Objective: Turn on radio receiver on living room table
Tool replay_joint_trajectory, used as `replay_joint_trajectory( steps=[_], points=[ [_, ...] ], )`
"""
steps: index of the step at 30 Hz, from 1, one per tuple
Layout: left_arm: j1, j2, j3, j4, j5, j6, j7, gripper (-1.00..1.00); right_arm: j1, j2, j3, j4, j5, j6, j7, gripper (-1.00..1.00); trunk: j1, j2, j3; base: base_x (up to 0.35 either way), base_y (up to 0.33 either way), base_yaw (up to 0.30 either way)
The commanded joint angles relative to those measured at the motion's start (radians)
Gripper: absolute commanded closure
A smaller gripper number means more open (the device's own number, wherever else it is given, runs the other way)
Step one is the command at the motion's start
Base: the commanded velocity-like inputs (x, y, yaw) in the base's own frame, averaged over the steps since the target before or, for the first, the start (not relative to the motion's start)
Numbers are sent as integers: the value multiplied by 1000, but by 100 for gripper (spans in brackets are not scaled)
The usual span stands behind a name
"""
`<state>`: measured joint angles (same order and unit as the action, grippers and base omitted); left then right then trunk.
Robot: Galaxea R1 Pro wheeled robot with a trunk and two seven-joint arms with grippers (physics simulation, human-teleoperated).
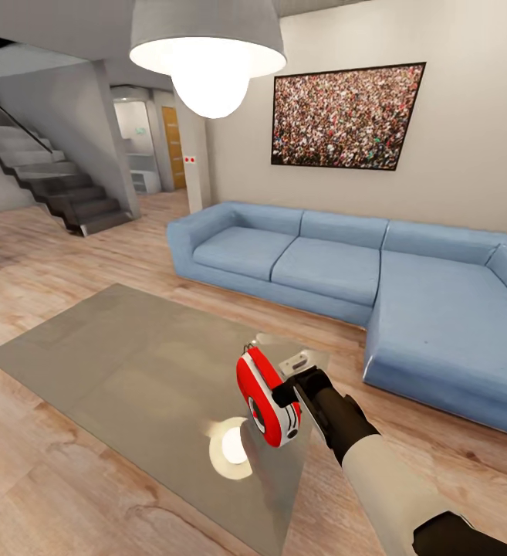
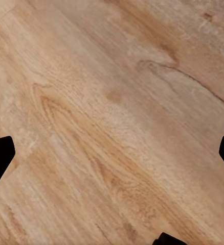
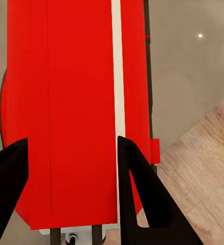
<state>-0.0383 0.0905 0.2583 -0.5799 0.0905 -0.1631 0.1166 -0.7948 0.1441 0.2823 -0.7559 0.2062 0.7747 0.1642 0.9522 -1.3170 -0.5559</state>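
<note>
Where the head view looks down over the living room, the right gripper [image 1: 290,392] clasps the red radio [image 1: 265,395] by its edge, holding it upright above the right end of the grey table [image 1: 130,363]; whether it touches the table I cannot tell. A blue sofa [image 1: 346,262] stands beyond. At the right wrist, both fingers [image 3: 137,189] press against the radio's [image 3: 71,112] red sides, narrowed to its thickness. At the left wrist, the left gripper [image 2: 112,158] is spread wide over the wood floor [image 2: 112,102], holding nothing.
</note>
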Motion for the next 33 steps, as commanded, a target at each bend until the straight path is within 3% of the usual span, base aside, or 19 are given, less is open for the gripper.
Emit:
replay_joint_trajectory(
  steps=[1, 20, 24, 25, 28, 29, 32, 33],
  points=[
    [0, 0, 1, 0, 0, -1, 0, -100, 0, 0, 0, 0, 0, 0, 0, 100, 0, 0, 0, 0, 0, 0],
    [0, -5, -3, 0, 0, -2, 0, -100, -1, 0, -3, -3, -1, 0, 2, 100, 0, 0, 1, 0, 0, 0],
    [0, -4, -6, -39, 4, 3, -5, -100, 0, -2, -19, -4, -1, -1, 59, 100, 0, 0, 1, 0, 0, 0],
    [0, -4, -7, -71, 4, 6, -7, 100, -1, -2, -34, -5, 0, -1, 90, 100, 0, 0, 1, 0, 0, 0],
    [0, -7, -10, -136, -1, 10, -9, 100, -1, -6, -74, -9, 4, -1, 182, 100, 0, 0, 1, 0, 0, 0],
    [0, -11, -11, -176, -12, 11, -11, 100, -1, -13, -87, -14, 7, -1, 232, 100, 0, 0, 1, 0, 0, 0],
    [0, -24, -8, -292, -26, 13, -6, 100, 0, -26, -98, -20, 9, -2, 286, 100, 0, 0, 1, 0, 0, 0],
    [0, -42, -5, -374, -27, 14, 33, 100, 0, -29, -100, -21, 9, -2, 300, 100, 0, 0, 1, 0, 0, 0]
  ],
)
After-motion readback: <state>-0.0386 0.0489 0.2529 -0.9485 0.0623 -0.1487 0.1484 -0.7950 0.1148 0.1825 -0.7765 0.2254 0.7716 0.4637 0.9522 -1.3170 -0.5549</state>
